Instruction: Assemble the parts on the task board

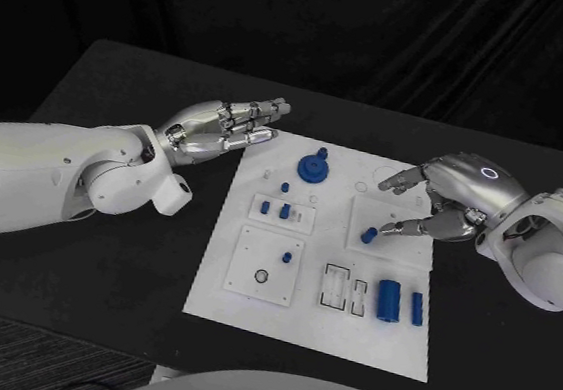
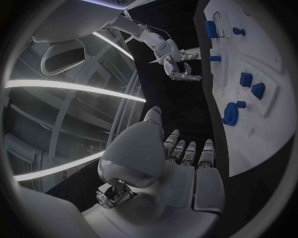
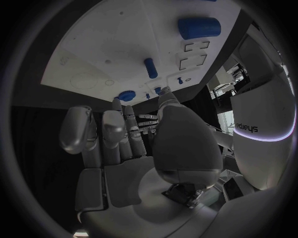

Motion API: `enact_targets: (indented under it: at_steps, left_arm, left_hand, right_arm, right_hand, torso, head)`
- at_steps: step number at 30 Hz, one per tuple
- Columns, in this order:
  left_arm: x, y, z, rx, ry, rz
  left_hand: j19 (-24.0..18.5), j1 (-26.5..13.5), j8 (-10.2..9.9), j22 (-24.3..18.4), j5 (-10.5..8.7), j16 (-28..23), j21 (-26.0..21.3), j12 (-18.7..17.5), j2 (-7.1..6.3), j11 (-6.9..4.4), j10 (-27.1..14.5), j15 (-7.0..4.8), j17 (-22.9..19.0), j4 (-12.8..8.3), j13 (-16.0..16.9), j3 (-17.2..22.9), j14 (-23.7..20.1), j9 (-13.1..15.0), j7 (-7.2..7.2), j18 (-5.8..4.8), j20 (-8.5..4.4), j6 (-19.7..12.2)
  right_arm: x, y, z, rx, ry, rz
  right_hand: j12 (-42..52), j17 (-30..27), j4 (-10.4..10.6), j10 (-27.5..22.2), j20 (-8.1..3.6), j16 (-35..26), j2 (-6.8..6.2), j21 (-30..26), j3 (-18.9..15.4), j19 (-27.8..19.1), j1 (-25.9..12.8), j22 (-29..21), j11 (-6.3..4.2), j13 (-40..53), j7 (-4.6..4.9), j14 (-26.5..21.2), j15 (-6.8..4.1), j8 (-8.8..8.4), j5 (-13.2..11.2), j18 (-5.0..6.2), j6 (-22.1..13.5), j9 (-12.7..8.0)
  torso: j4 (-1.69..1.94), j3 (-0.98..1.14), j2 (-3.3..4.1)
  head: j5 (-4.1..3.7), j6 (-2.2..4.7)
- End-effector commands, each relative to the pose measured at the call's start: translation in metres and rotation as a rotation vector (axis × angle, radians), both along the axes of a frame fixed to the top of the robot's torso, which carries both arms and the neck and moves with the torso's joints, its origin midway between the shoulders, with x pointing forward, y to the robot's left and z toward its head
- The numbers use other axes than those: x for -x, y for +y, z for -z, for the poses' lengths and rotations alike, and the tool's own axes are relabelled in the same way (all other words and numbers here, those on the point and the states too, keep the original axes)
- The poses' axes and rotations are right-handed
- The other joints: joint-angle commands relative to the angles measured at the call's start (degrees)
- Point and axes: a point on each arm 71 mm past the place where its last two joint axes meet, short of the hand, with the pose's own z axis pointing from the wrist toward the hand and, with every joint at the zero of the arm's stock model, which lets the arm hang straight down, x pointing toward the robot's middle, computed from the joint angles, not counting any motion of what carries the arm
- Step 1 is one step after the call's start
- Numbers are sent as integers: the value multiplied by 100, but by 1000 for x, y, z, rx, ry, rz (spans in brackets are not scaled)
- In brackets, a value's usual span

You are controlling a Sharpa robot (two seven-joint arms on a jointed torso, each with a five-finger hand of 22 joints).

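Left robot hand [image 1: 223, 128] spread, holding nothing, just beside task board [image 1: 243, 300]. Right robot hand [image 1: 442, 197] partly closed over board, fingertips near small blue peg [image 1: 368, 235], not touching.

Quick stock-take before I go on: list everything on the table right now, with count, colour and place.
Task board: one, white, middle of the black table.
Gear-like part: one, blue, far end of the board.
Small pegs: two, blue, board's left-centre raised plate.
Small part: one, blue, right raised plate, just by the right hand's fingertips.
Large cylinder: one, blue, near right of board.
Slim cylinder: one, blue, right beside the large cylinder.
Table: one, black.
Left hand: silver, fingers extended, at the board's far left corner, holding nothing.
Right hand: silver, above the right raised plate; contact unclear.
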Motion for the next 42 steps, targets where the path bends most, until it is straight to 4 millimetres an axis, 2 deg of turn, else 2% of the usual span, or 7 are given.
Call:
enact_targets:
  at_steps: [1, 7, 19, 30, 32, 35, 42]
  left_arm:
    - [1, -1, -1, 18, -8, 12]
    - [1, 1, -1, 17, -9, 6]
    - [2, 5, -1, 20, -10, 2]
    - [3, 7, 0, 18, -6, 0]
    - [3, 7, 0, 19, -4, 2]
    - [3, 7, 0, 20, -3, 6]
    - [3, 6, 1, 21, 0, 10]
  left_hand:
    - [-20, 9, 8, 9, 30, -21, 3, -33, 53, -41, 5, 29, -5, 22, -5, 16, -2, -5, -32, 56, 39, 0]
    - [-11, 136, 13, 29, 131, -21, 9, -30, 49, -53, 3, 43, -5, -87, -4, 44, -2, -3, -46, 57, 59, -9]
    - [1, 311, 19, 42, 437, -21, 14, -23, 110, -47, 5, 40, -5, -320, -2, 112, -2, -1, -45, 57, 51, -7]
    - [5, 326, 20, 50, 510, -21, 16, -20, 137, -43, 8, 41, -5, -356, -1, 126, -2, -1, -44, 56, 57, -5]
    - [6, 328, 21, 52, 519, -21, 17, -19, 141, -42, 9, 41, -5, -360, -1, 128, -2, -1, -43, 56, 57, -3]
    - [17, 187, 35, 74, 416, -21, 24, -11, 183, -16, 16, 66, -5, -244, 1, 66, -2, 5, -13, 60, 58, 55]
    - [30, 135, 48, 99, 387, -21, 32, -8, 207, -5, 19, 87, -5, -182, 2, 41, -2, 11, 4, 62, 61, 111]
  right_arm:
    - [-1, -3, 7, 22, 40, 27]
    - [-1, -1, 15, 30, 61, -5]
    - [1, 9, 33, 45, 111, -62]
    - [3, 21, 42, 50, 139, -123]
    - [3, 23, 43, 49, 141, -134]
    - [4, 25, 45, 44, 142, -152]
    - [5, 27, 46, 28, 130, -170]
  right_hand:
    - [26, 16, -10, 88, -6, 39, 64, 75, 68, 226, 21, 917, 0, 12, 55, 33, 11, 33, 13, 93, 60, 11]
    - [122, 290, -44, 287, -30, 302, 389, 415, 327, 262, 336, 989, -56, 32, 154, 102, -30, 57, 465, 44, 186, 20]
    - [260, 253, -96, 495, -68, 331, 533, 561, 402, 255, 678, 1013, -118, 67, 255, 76, -76, 105, 498, 25, 346, 48]
    - [364, 153, -150, 605, -92, 294, 605, 570, 416, 228, 965, 1008, -156, 92, 379, 46, -105, 183, 535, 28, 544, 103]
    - [408, 146, -177, 657, -102, 295, 637, 580, 436, 222, 1072, 1009, -171, 104, 385, 44, -117, 236, 649, 28, 643, 129]
    - [431, 160, -249, 691, -111, 316, 687, 488, 549, 181, 1369, 984, -174, 94, 398, 46, -124, 293, 1129, 44, 731, 152]
    - [423, 118, -314, 760, -116, 303, 729, 490, 785, 161, 1765, 981, -179, 50, 438, 32, -130, 412, 1411, 46, 947, 203]
  torso:
    - [3, 5, 0]
    - [4, 4, -2]
    - [6, 4, -3]
    - [5, 4, -2]
    - [3, 4, -1]
    - [4, 5, -3]
    - [5, 4, -2]
  head:
    - [-23, -1]
    - [26, -1]
    - [-8, -1]
    - [3, -1]
    - [9, -1]
    - [8, -1]
    - [8, -1]
